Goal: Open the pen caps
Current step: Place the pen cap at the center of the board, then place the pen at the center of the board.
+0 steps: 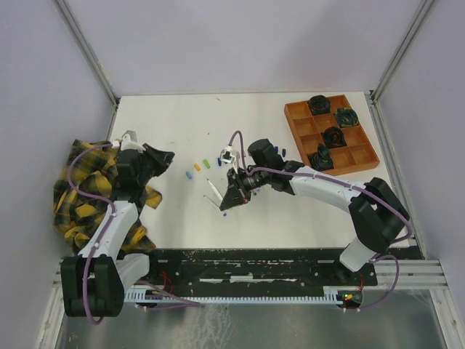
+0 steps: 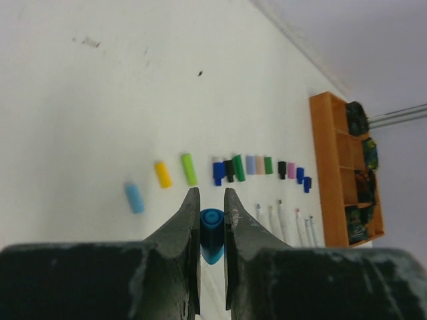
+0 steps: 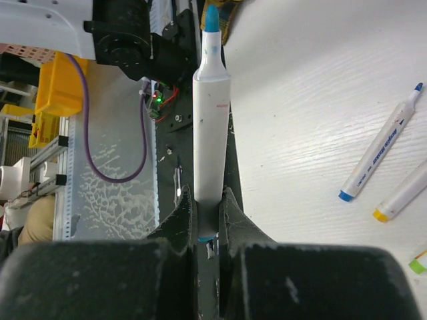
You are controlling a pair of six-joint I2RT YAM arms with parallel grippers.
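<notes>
My left gripper (image 2: pixel 211 200) is shut on a blue pen cap (image 2: pixel 212 235), held above the table with its open end facing outward. Beyond it a row of several pen caps lies on the white table, among them light blue (image 2: pixel 134 197), yellow (image 2: pixel 163 174) and green (image 2: pixel 189 169). My right gripper (image 3: pixel 207 197) is shut on a white pen barrel (image 3: pixel 211 127) whose blue tip (image 3: pixel 211 19) is bare. From above, the left gripper (image 1: pixel 167 156) sits left of the caps (image 1: pixel 196 169), and the right gripper (image 1: pixel 231 195) is near the table's middle.
Several uncapped white pens (image 2: pixel 283 220) lie side by side right of the held cap, and two more (image 3: pixel 380 160) lie beside my right gripper. An orange tray (image 1: pixel 293 120) with black round objects stands at the back right. A yellow plaid cloth (image 1: pixel 76 193) covers the left edge.
</notes>
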